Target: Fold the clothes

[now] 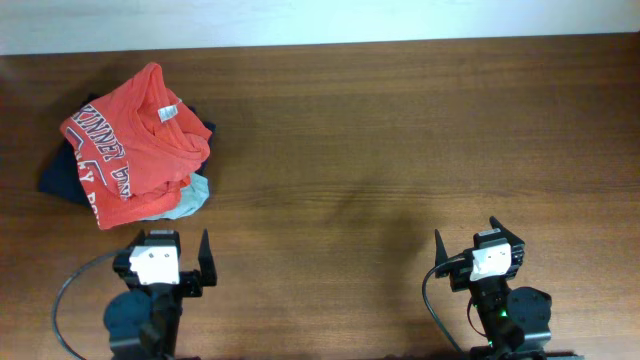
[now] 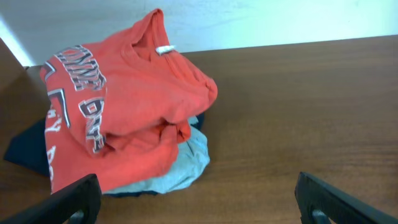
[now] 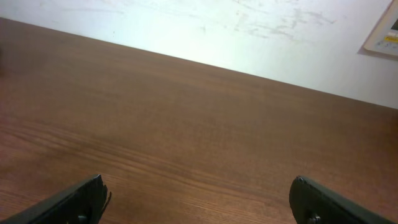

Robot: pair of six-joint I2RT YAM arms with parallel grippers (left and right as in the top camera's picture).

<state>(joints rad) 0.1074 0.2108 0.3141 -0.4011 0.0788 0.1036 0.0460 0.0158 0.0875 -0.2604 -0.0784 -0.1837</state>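
The clothes lie in a crumpled heap at the table's far left. On top is an orange-red T-shirt (image 1: pixel 130 145) (image 2: pixel 124 106) with navy-and-white lettering and a white neck tag (image 2: pixel 164 50). A pale grey-blue garment (image 1: pixel 190 200) (image 2: pixel 180 168) pokes out beneath it, and a navy garment (image 1: pixel 60 175) (image 2: pixel 25 152) shows at the heap's left side. My left gripper (image 1: pixel 170 242) (image 2: pixel 199 202) is open just in front of the heap, touching nothing. My right gripper (image 1: pixel 470 238) (image 3: pixel 199 202) is open over bare wood near the front right, far from the heap.
The brown wooden table (image 1: pixel 400 130) runs up to a white wall at its far edge. A pale panel (image 3: pixel 382 34) hangs on that wall at the upper right of the right wrist view. A cable (image 1: pixel 70 290) loops beside the left arm's base.
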